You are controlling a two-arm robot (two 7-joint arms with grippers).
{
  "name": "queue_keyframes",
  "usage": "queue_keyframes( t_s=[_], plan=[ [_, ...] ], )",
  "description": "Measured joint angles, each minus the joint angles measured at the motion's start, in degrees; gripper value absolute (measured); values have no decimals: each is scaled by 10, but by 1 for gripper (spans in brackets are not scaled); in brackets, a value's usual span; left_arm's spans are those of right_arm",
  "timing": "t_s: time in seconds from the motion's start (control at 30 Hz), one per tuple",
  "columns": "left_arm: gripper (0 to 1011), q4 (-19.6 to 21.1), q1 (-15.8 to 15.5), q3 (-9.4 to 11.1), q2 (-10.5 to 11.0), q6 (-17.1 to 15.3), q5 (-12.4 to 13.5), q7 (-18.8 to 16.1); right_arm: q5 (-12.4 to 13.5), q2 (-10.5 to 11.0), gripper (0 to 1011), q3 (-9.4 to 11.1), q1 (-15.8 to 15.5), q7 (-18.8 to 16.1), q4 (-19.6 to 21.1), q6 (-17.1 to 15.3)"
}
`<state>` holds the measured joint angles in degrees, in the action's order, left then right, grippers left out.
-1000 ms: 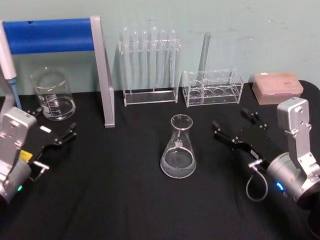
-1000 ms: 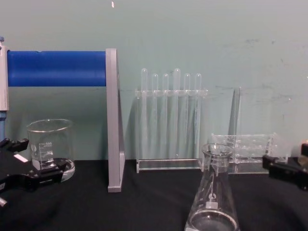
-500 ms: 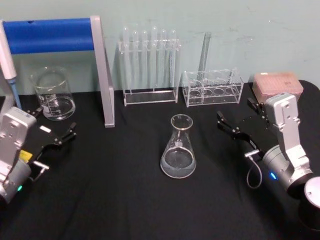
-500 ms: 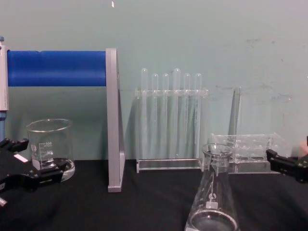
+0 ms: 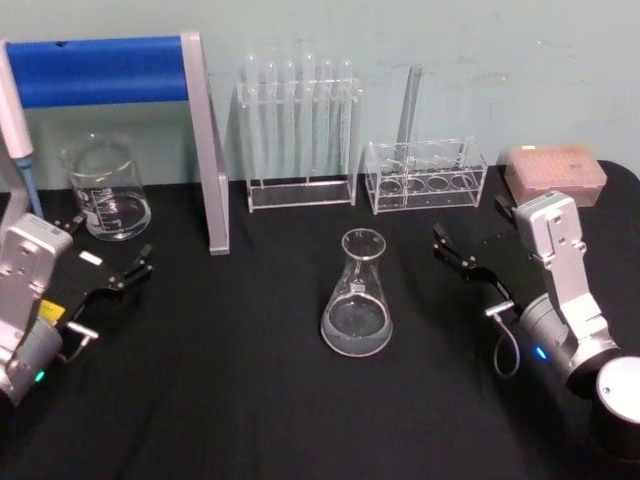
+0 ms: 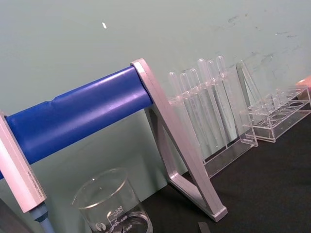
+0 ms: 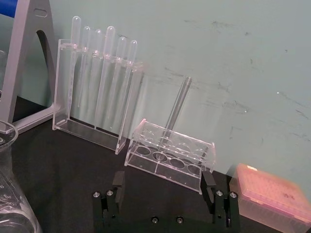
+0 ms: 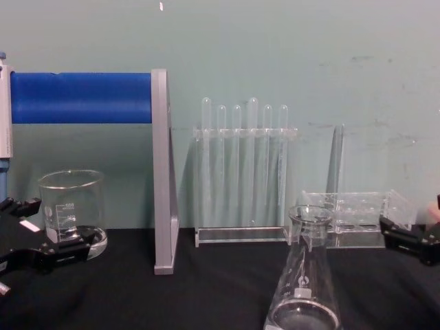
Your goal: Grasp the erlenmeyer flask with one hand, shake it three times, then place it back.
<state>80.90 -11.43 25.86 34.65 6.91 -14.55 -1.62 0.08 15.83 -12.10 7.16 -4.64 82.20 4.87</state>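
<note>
The right gripper [image 5: 473, 243] hangs spread wide, empty, to the right of the erlenmeyer flask [image 5: 357, 295], well apart from it. The flask stands upright mid-bench [image 5: 250, 400], ungrasped. The left gripper [image 5: 108, 258] sits parked and spread by the beaker [image 5: 106, 187]. Grasping, three shakes and replacing all seem left.

My head camera looks down over the whole bench [image 5: 250, 420]. My chest camera sits low, facing the wall, with the erlenmeyer flask [image 8: 303, 275] close and large. Both share the test tube rack [image 5: 300, 130] behind that flask. My left wrist camera tilts toward the blue bar [image 6: 77, 114]; my right wrist camera faces the rack across my own fingers [image 7: 118, 187].
</note>
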Motion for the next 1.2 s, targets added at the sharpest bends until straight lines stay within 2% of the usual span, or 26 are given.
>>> queue_keyframes(
  t_s=[1.2],
  plan=[
    [1001, 0, 0, 0, 0, 0, 0, 0, 4, 2, 1000, -1, -1, -1, 2, -1]
  ],
)
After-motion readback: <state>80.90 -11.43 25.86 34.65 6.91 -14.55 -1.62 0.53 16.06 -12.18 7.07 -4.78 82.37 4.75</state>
